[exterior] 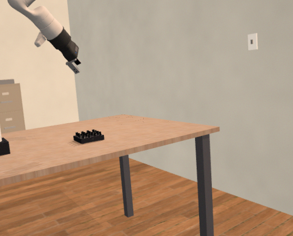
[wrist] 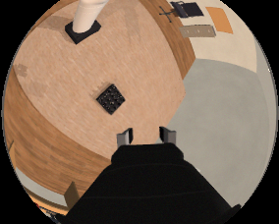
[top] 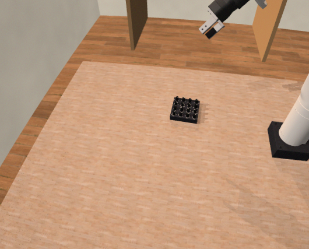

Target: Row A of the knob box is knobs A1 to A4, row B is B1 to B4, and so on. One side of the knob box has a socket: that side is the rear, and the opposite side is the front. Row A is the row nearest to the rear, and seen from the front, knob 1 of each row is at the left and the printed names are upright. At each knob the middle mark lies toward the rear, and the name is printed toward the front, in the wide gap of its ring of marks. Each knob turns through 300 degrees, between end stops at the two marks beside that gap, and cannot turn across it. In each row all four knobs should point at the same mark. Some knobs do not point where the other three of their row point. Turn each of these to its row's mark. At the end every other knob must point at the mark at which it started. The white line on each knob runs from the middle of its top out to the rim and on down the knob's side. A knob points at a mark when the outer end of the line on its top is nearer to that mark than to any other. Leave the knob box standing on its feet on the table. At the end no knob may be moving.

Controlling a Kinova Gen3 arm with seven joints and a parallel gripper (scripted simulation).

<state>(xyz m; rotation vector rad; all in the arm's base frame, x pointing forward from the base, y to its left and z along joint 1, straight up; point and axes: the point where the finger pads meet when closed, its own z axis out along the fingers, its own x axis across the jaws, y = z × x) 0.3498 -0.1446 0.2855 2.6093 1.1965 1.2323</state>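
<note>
We are holding our gripper (top: 212,30) fully open and empty, high above the surface (top: 105,158), at one o'clock from the knob box (top: 185,110).

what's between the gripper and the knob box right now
Nothing but air: the open gripper hangs high above the table, off toward the robot's side of the knob box, clearest in the exterior view.

I can read no text, label, brand or number in any of my views. The knob box (top: 184,110) sits too small on the table (top: 105,172) for me to make out its printed knob names or the marks around them, from the top, the exterior or the wrist camera. The wall plate (exterior: 252,41) on the far wall is blank to me.
</note>
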